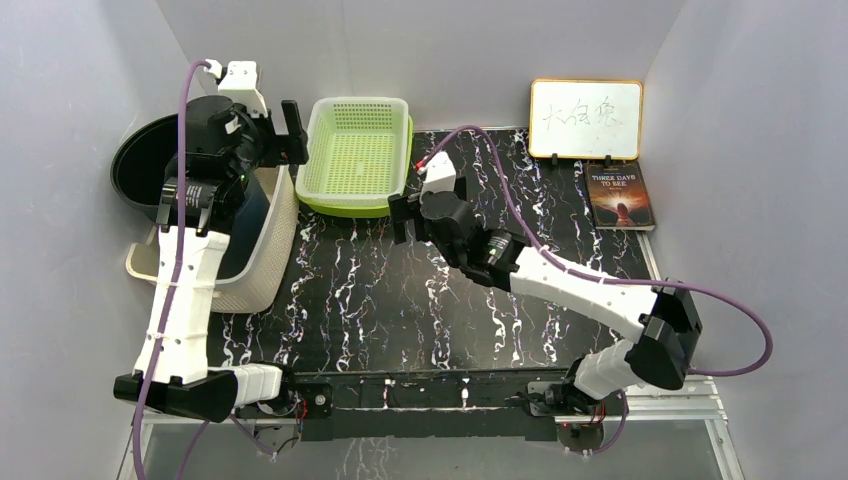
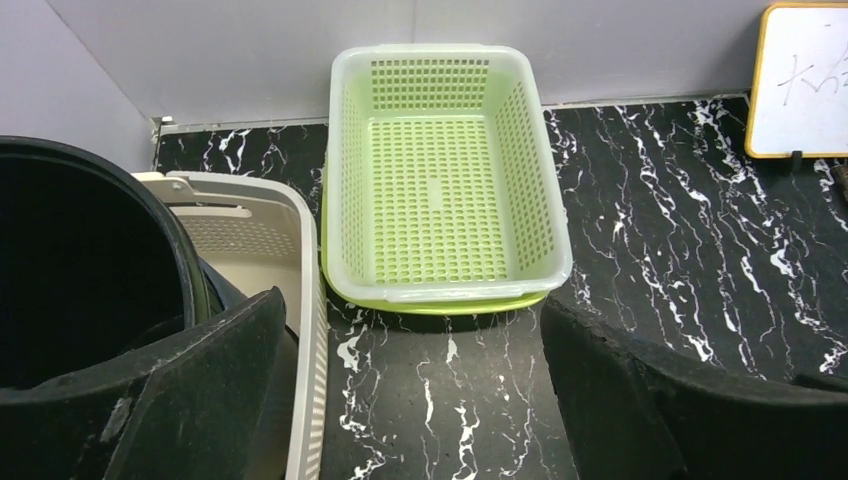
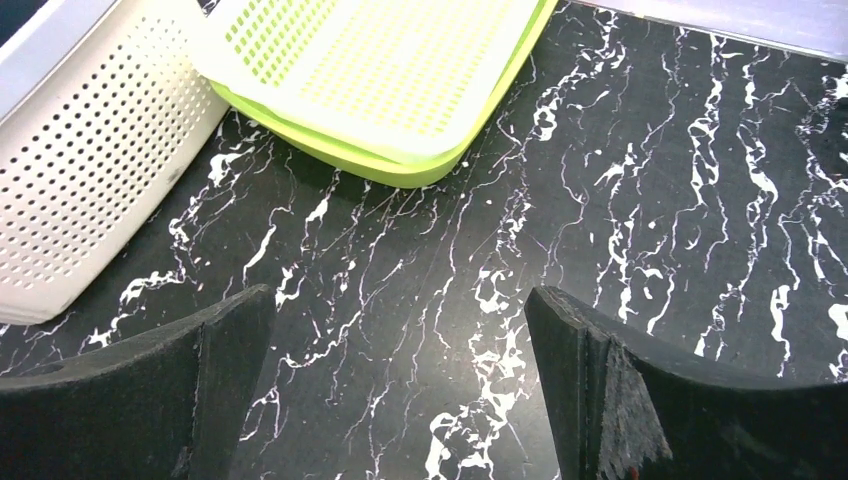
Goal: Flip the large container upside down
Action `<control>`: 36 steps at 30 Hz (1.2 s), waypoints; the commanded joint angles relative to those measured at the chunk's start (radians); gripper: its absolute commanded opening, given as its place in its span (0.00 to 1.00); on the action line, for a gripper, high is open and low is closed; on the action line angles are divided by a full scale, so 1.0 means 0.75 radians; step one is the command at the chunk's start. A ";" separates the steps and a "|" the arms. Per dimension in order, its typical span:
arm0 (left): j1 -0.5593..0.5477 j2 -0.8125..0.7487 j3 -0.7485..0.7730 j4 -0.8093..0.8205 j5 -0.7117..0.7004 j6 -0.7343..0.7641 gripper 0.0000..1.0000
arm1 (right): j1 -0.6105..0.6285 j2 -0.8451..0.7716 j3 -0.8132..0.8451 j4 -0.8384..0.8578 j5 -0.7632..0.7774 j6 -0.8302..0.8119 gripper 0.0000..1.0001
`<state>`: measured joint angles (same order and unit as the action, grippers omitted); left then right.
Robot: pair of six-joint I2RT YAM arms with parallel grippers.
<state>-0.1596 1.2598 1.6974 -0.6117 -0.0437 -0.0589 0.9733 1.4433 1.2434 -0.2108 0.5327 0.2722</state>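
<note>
A large cream perforated basket [image 1: 262, 265] stands upright at the table's left; it also shows in the left wrist view [image 2: 300, 260] and the right wrist view [image 3: 90, 150]. A big black round tub [image 1: 140, 160] leans at its far left end, with its dark inside in the left wrist view [image 2: 80, 270]. My left gripper [image 1: 283, 135] is open and empty above the basket's far right corner. It [image 2: 415, 400] has one finger over the basket and one over the table, so the wall lies between them. My right gripper [image 1: 400, 215] is open and empty over the black marbled table [image 3: 400, 400].
A pale green perforated basket [image 1: 357, 155] sits in a lime tray at the back centre, close to the cream basket, and shows in both wrist views [image 2: 440, 170] [image 3: 380, 70]. A whiteboard [image 1: 585, 118] and a book [image 1: 620, 195] are at the back right. Grey walls enclose the table.
</note>
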 commanded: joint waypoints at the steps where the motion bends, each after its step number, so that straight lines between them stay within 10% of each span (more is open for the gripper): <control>1: -0.004 -0.043 -0.008 -0.024 -0.049 0.032 0.99 | -0.002 -0.129 -0.084 0.191 0.014 -0.138 0.98; 15: -0.005 0.181 0.373 -0.457 -0.408 0.034 0.98 | -0.004 -0.178 -0.159 0.221 -0.152 -0.291 0.97; 36: 0.102 0.244 0.166 -0.318 -0.584 0.106 0.81 | -0.014 -0.201 -0.269 0.267 -0.113 -0.272 0.92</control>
<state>-0.1200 1.4322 1.8175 -0.8967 -0.4679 -0.0116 0.9710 1.3319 1.0519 -0.0700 0.4236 0.0765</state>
